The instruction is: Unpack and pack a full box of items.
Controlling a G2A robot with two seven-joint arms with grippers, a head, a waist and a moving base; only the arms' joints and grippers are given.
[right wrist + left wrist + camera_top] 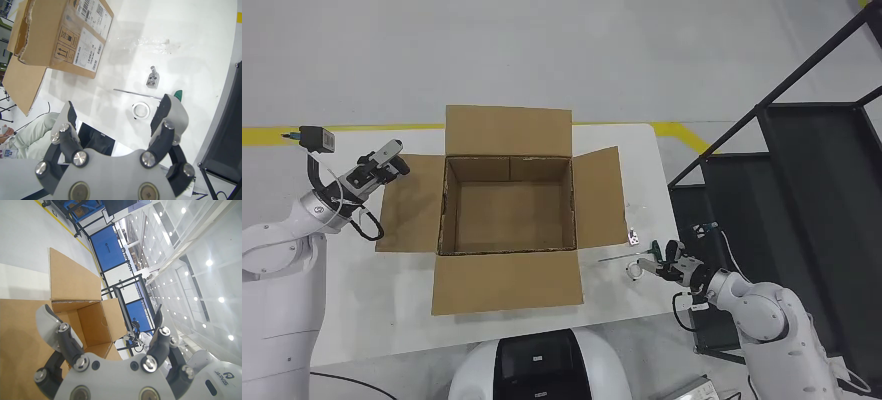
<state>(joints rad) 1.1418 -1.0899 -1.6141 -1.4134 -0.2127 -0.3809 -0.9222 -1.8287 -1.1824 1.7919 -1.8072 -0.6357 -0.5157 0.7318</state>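
Right wrist view: the right tool is hanging over the white counter, fingers spread, gripping nothing.

- Silver ring: lying flat on the counter, showing between the fingers, nearer one of them.
- Thin metal rod: lying just beyond the ring, one end running behind a finger.
- Green piece: peeking out behind that same finger. It joins the rod as its handle.
- Small metal block with a peg: resting near the rod, apart from it.
- Crumpled clear film: lying farther off.
- Cardboard box: standing mid-counter, all four flaps folded outward, its inside showing bare cardboard floor.
- Left tool: hovering at the outer edge of the box's left flap, fingers likewise spread and holding nothing.
- Dark rack: standing beside the counter on the right.
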